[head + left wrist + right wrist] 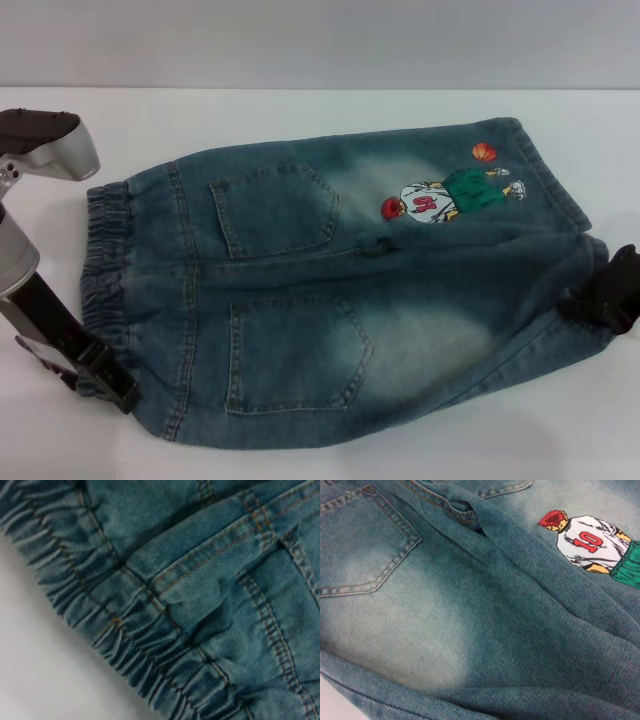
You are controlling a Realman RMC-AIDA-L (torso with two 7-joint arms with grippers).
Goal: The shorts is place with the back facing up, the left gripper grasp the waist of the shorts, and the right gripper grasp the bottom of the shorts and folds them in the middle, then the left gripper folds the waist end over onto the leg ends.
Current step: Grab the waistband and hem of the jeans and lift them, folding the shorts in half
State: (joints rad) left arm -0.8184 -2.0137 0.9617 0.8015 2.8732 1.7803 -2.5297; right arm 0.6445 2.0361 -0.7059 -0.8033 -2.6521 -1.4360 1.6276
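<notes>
The blue denim shorts (340, 290) lie back up on the white table, two patch pockets showing. Their elastic waist (108, 265) is at the left and the leg ends at the right. The cartoon basketball print (445, 195) is on the far leg. My left gripper (100, 375) sits low at the near corner of the waist, and the left wrist view is filled by the ruffled waistband (125, 635). My right gripper (603, 297) is at the near leg's bottom, shut on the denim, which bunches and rises toward it. That hem is hidden by the gripper.
The white table (300, 120) surrounds the shorts, with bare surface behind them and a narrow strip in front. The far leg's hem (550, 175) lies flat near the right edge. The left arm's silver and white links (45, 150) stand over the table's left side.
</notes>
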